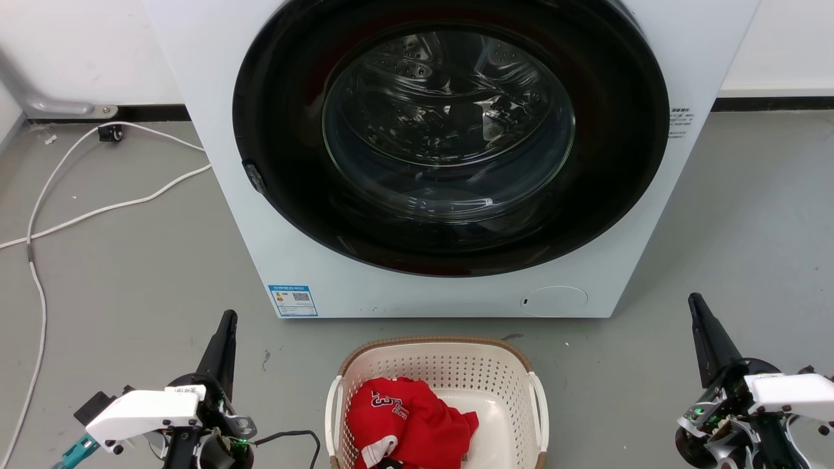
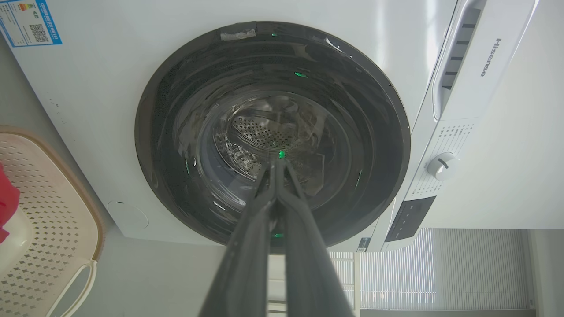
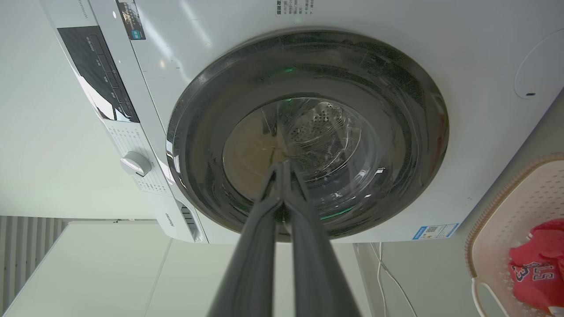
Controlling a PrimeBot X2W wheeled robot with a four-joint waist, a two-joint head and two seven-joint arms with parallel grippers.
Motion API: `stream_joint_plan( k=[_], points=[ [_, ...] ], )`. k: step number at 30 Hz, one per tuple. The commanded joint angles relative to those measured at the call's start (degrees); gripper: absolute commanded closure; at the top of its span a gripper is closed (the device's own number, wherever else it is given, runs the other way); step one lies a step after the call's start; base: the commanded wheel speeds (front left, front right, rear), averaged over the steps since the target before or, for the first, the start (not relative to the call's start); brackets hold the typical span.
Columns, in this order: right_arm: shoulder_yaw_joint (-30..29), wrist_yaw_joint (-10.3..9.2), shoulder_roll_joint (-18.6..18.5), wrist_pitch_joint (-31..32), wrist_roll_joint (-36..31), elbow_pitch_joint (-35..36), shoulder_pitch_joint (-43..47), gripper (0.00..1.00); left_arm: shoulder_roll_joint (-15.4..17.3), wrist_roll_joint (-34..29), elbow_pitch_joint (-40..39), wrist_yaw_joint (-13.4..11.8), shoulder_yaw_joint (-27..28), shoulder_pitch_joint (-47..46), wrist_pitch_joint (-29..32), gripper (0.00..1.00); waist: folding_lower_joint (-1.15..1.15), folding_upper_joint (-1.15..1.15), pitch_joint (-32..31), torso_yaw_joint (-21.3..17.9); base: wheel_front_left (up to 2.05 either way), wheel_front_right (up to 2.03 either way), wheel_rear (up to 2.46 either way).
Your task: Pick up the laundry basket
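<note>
We park the left gripper [image 1: 227, 320] & right gripper [image 1: 696, 302], both pinched shut on nothing, either side of the laundry basket [image 1: 443, 370] on the floor just before the washer [image 1: 423, 296], prob. to take one side handle [image 1: 332, 410] each.

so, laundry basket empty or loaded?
Loaded: a crumpled red jersey lies inside the laundry basket, its right part bare.

"Hisense" on washing machine [image 2: 468, 83]
</note>
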State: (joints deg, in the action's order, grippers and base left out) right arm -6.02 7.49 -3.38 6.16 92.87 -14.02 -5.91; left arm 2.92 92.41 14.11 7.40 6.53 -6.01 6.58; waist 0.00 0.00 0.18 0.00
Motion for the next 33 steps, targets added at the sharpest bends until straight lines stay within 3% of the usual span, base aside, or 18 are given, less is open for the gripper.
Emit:
stream_joint_plan(
  k=[1,33],
  points=[
    [-0.1,0.0,0.2,0.2,-0.1,-0.1,-0.5,1.0,-0.1,-0.1,0.0,0.2,0.2,-0.5,0.2,1.0,0.0,0.0,0.0,0.0,0.0,0.0,0.0],
    [-0.3,0.0,0.3,0.3,-0.3,-0.1,-0.6,1.0,-0.1,-0.1,0.0,0.2,0.2,-0.5,0.2,1.0,0.0,0.0,0.0,0.0,0.0,0.0,0.0]
  ],
)
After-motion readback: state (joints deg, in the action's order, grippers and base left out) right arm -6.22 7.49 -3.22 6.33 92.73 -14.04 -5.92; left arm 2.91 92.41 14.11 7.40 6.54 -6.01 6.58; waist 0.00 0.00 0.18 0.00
